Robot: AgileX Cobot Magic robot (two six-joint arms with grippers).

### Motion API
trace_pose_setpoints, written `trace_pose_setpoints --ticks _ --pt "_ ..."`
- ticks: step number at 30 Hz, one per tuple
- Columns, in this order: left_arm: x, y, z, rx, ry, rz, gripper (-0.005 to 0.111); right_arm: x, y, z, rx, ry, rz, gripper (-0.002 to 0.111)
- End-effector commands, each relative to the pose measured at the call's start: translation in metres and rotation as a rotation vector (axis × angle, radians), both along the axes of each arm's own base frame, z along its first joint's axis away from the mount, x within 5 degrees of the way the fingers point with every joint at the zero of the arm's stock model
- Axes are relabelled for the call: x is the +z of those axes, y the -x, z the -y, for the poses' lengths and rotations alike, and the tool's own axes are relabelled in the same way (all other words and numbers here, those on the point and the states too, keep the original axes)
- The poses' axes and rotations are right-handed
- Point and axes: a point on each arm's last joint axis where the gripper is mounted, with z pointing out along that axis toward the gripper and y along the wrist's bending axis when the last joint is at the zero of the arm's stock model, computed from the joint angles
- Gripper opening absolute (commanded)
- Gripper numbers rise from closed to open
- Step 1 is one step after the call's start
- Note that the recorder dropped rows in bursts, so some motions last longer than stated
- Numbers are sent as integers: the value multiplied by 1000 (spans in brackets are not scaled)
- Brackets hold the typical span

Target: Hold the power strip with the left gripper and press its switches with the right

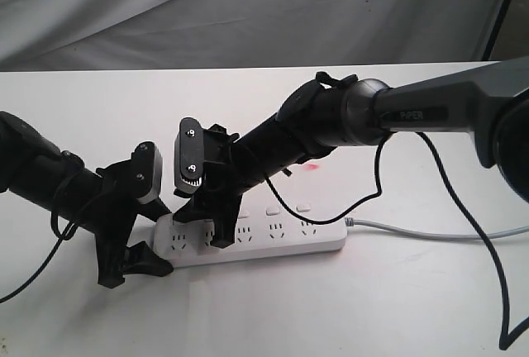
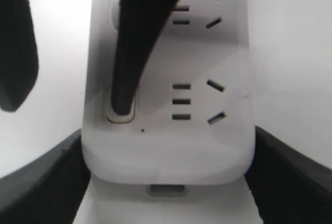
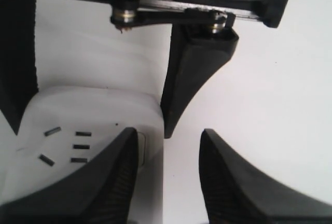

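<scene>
The white power strip (image 1: 277, 241) lies flat on the table, its grey cord (image 1: 413, 231) leading off to the right. My left gripper (image 1: 157, 240) is shut on the strip's left end. In the left wrist view its fingers (image 2: 46, 182) touch both sides of the power strip (image 2: 171, 146). My right gripper (image 1: 202, 216) reaches across and stands open. One of its fingers (image 2: 124, 79) rests its tip on the end switch (image 2: 121, 116). In the right wrist view that finger (image 3: 111, 177) covers the switch (image 3: 141, 143) and the other finger hangs over bare table. More switches (image 1: 288, 207) show.
The table top (image 1: 273, 316) is white, with a grey cloth backdrop (image 1: 248, 10) behind it. A thin black cable (image 1: 496, 291) loops down from the right arm at the right side. A faint pink spot (image 1: 314, 167) shows on the table behind the strip.
</scene>
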Motion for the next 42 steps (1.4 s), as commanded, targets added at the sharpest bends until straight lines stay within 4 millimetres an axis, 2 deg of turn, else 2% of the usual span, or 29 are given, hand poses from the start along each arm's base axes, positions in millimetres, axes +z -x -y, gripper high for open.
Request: trace_pose_setpoints --ticks 1,8,15,19,21,26,30,36,42 --pt "1 -1 2 -4 4 5 57 -20 3 -2 29 52 -4 37" --pt "1 -1 2 -4 4 5 57 -21 3 -2 24 54 -5 37" --pt "1 -1 2 -4 4 5 57 -36 5 -2 17 68 -49 37" --pt "1 -1 2 -4 4 5 57 -36 5 -2 14 64 -54 37" --pt "1 -1 2 -4 4 5 57 -27 4 -3 6 43 -50 37" --pt "1 -1 2 -4 4 5 57 15 3 -4 -2 -16 14 37" --pt "1 -1 2 -4 4 5 57 36 -3 10 -29 -35 7 37" --pt "1 -1 2 -4 4 5 57 40 -8 25 -46 -26 -14 37" --pt "1 -1 2 -4 4 5 57 29 -7 30 -48 3 -26 37"
